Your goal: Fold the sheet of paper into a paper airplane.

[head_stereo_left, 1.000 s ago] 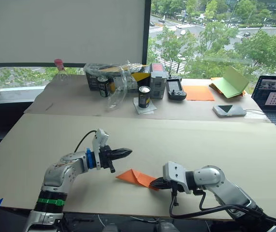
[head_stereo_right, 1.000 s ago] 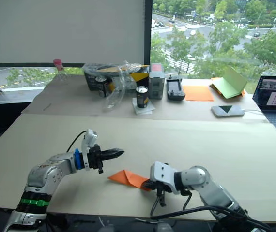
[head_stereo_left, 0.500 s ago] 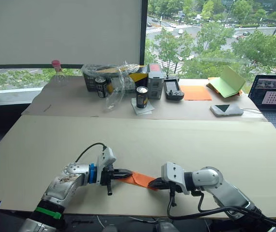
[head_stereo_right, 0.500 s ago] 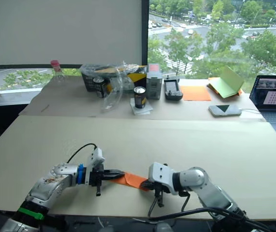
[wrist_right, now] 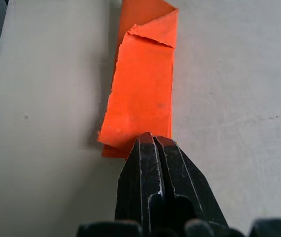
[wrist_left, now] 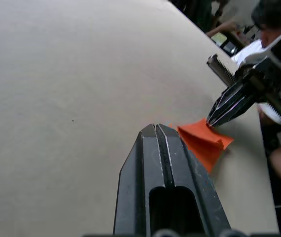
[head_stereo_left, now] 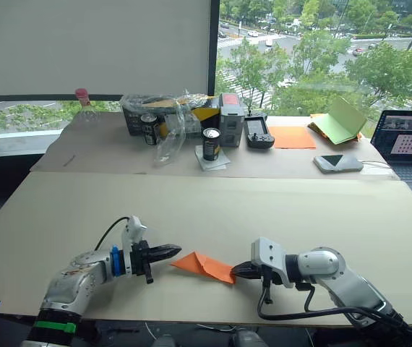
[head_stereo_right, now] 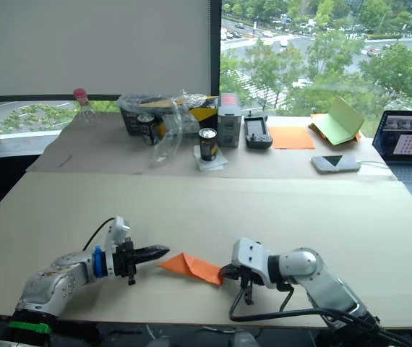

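Orange paper airplane [head_stereo_left: 204,265] lies folded on the table [head_stereo_left: 278,210], between the two claws.
Its end is met by the right gripper [head_stereo_left: 243,271], pressed together; whether paper is pinched cannot be told. Just off its point hangs the left gripper [head_stereo_left: 168,251], also closed. A drag could tear or unfold the layers.

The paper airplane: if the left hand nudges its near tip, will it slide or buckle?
The paper airplane is thin folded paper on a smooth table, so it would probably slide. Its layered flaps may spring open. The shut right hand at its end might pin it.
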You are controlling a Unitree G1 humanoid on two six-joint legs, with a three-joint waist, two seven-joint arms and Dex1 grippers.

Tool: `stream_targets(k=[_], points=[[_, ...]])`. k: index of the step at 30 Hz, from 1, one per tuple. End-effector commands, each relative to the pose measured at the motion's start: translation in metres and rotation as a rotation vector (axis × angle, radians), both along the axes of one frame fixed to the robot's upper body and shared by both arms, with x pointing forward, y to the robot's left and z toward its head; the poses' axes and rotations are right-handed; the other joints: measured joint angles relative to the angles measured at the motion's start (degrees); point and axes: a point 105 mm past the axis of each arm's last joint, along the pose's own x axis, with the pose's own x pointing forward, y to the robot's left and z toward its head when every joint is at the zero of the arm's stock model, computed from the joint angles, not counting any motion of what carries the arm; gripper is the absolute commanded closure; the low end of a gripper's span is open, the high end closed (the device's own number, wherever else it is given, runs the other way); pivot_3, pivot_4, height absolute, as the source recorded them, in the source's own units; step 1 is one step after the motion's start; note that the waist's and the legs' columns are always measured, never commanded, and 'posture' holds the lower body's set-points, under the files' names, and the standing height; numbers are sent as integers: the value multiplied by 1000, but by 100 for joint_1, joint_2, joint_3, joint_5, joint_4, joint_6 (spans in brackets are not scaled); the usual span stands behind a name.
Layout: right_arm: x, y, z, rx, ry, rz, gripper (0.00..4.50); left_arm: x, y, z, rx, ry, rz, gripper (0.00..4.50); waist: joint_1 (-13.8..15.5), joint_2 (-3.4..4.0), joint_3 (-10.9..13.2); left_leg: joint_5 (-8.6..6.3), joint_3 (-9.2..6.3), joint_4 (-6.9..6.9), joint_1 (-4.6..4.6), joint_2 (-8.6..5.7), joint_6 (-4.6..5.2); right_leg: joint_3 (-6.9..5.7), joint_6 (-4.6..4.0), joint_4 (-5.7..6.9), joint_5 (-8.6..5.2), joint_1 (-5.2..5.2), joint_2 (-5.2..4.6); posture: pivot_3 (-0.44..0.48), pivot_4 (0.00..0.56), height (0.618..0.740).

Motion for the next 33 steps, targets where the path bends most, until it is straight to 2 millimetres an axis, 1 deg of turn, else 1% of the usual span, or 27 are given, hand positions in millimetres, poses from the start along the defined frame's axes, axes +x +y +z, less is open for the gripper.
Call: stream_targets(k=[1,3,5,7,8,9,12,17,20,23,25,28,31,33], points=[[5,1,44,122,-33,-12,4486,0,5,38,-48,-58,-29,4500,-7,1,6,0,1,2,-8,-1,0,2,0,-1,1,-5,-1,0,150,732],[7,0,67,189,-64,-8,4486,-3,7,48,-23,-69,-55,4500,-16,1,9,0,2,1,-20,-3,0,3,-1,-4,2,-15,-3,0,150,732],[8,-3,90,224,-84,-2,4486,-7,9,52,52,-89,-96,4500,-37,1,14,0,3,1,-40,-2,0,5,-4,-2,4,-37,-2,0,150,732],[6,-2,101,229,-67,10,4486,-10,10,49,138,-108,-127,4500,-29,2,15,0,5,0,-56,-2,0,8,-14,7,10,-64,-2,0,150,732],[4,-1,102,219,-52,21,4486,-10,11,47,181,-118,-131,4500,-22,2,15,0,5,0,-66,-2,0,8,-38,13,24,-78,-2,0,150,732],[2,1,103,209,-39,33,4486,-9,11,44,226,-127,-133,4500,-19,2,15,0,4,-2,-66,-2,0,7,-44,14,27,-80,-1,0,150,732],[-10,15,94,161,47,71,4486,-12,10,36,318,-151,-171,4500,-10,3,18,0,5,-5,-68,-1,0,6,-47,15,26,-83,0,0,150,732],[-13,30,71,103,87,72,4486,-18,2,36,297,-149,-191,4500,-14,0,21,0,9,-2,-73,-2,0,8,-38,11,21,-85,-2,0,150,732],[-17,37,65,96,128,92,4486,-21,1,34,297,-141,-191,4500,-16,1,22,0,9,-3,-74,-1,0,8,-35,12,19,-87,-1,0,150,732],[-21,45,55,85,157,106,4486,-24,2,30,290,-115,-181,4500,-26,1,22,0,9,-3,-73,-1,0,8,-36,13,20,-87,-1,0,150,732],[-16,49,53,91,146,80,4486,-26,2,29,285,-106,-179,4500,-29,1,22,0,9,-3,-73,1,0,8,-37,15,20,-90,1,0,150,732],[-2,46,52,66,113,26,4486,-26,3,29,281,-105,-170,4500,-23,1,22,0,9,1,-73,0,0,8,-37,19,20,-89,0,0,150,732],[19,40,51,33,52,-49,4486,-27,3,25,293,-106,-163,4500,-23,1,22,0,10,4,-72,-1,0,9,-37,19,21,-88,-1,0,150,732],[33,37,54,24,9,-101,4486,-28,2,23,297,-107,-164,4500,-23,1,22,0,10,4,-72,0,0,8,-41,19,23,-89,1,0,150,732]])
